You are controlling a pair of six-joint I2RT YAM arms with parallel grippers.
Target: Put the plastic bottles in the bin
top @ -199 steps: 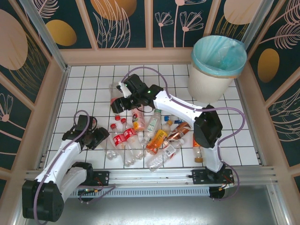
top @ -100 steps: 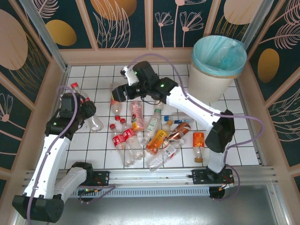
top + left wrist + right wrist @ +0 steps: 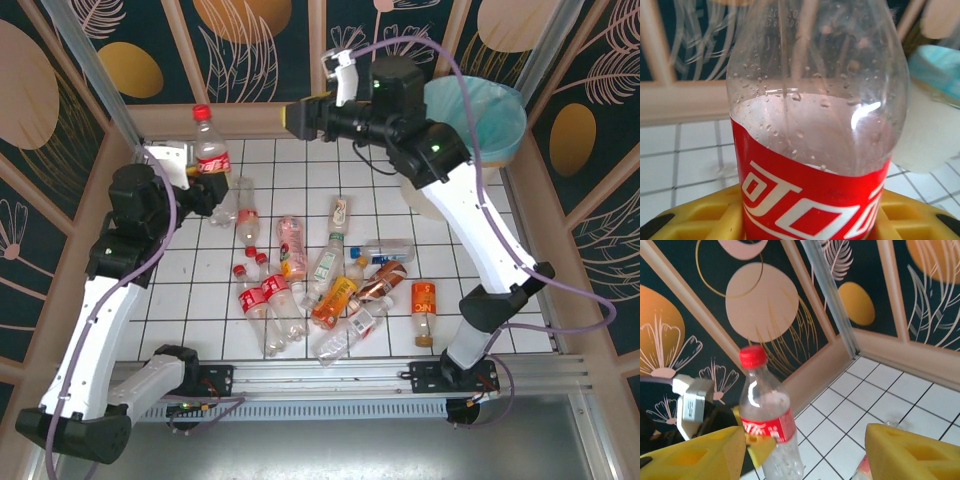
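Holding a bottle [image 3: 211,158] upright, your left claw [image 3: 207,188] was clenched on the lower body, with the red cap on top. You had it raised over the far left of the tiles [image 3: 180,290], close to the back wall and well apart from the bin [image 3: 512,128] at the far right. From the left wrist, the clear body with its red label sat tight between the yellow fingers [image 3: 695,220], droplets clung to the inside, and the bin showed at the right edge.

Your right claw [image 3: 300,118] was released. It hung high over the far middle of the tiles, pointing left toward the raised bottle, and its arm crossed in front of the bin. From the right wrist, its two yellow fingers [image 3: 912,450] stood wide apart with nothing between them, and the bottle [image 3: 769,426] stood beyond them against the corner wall.

You had the other bottles [image 3: 334,297] lying on their sides in a loose pile on the middle tiles, none of them touching the bin.
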